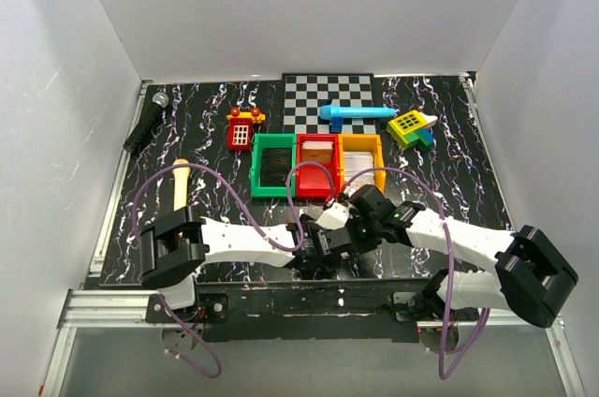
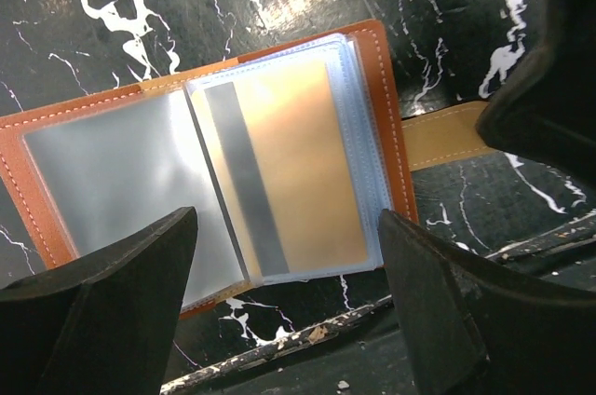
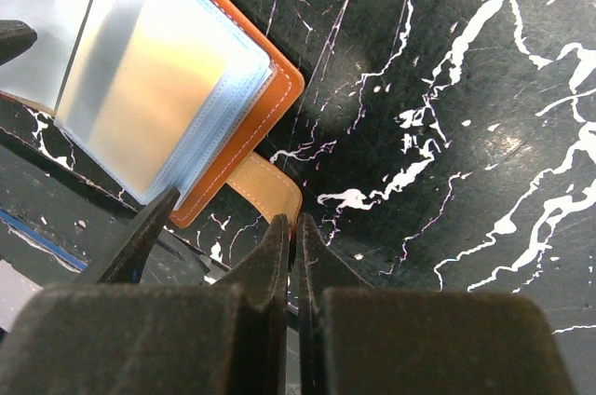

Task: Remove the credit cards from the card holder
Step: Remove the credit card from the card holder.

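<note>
The card holder [image 2: 399,148] lies open on the black marbled table near its front edge, orange-brown leather outside, clear sleeves inside. A gold credit card [image 2: 307,171] with a grey stripe sits in the right-hand sleeve; the left sleeve looks pale and empty. My left gripper [image 2: 287,227] is open and straddles the holder's near edge, touching nothing. My right gripper [image 3: 293,223] is shut on the holder's tan strap [image 3: 265,192], beside the leather cover [image 3: 270,102]. From above, both grippers [image 1: 337,242] meet at the front centre and hide the holder.
Green [image 1: 273,165], red [image 1: 316,168] and yellow [image 1: 361,161] bins stand just behind the grippers. Further back are a checkered mat [image 1: 328,93], a blue toy [image 1: 356,113], a red toy phone [image 1: 243,128], a yellow block toy [image 1: 412,128], a microphone [image 1: 147,122] and a wooden handle [image 1: 180,183]. The table's chipped front edge [image 2: 279,339] runs close under the holder.
</note>
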`<state>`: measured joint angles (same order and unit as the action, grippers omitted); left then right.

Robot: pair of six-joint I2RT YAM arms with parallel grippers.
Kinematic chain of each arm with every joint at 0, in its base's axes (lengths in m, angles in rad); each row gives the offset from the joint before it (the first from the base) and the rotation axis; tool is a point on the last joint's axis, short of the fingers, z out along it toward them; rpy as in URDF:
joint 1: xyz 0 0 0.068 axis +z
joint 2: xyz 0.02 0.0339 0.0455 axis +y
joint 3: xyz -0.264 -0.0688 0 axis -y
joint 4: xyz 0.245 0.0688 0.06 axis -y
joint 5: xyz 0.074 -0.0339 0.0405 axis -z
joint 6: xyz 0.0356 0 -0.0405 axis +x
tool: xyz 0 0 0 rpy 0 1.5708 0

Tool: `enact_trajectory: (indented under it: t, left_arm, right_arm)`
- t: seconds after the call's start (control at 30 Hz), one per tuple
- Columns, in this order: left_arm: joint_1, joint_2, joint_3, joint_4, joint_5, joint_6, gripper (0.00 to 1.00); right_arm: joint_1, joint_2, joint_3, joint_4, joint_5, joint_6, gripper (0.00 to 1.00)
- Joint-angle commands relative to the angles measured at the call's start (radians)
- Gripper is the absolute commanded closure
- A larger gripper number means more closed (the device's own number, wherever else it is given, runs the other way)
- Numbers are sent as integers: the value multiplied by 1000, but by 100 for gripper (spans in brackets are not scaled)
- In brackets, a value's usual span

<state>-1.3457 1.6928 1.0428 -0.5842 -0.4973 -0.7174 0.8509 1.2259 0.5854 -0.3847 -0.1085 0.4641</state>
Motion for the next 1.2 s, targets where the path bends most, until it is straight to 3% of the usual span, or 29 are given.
enact_trajectory:
  t: [0.0,1.17]
  left_arm:
    - [-3,13,42,-29,-17,-5,21]
    - [-3,-117,-24,-114,-138,-111,23]
  right_arm:
    - [-1,0,16,15,-13,-4,99]
    - [-3,-8,14,10,-11,-4,99]
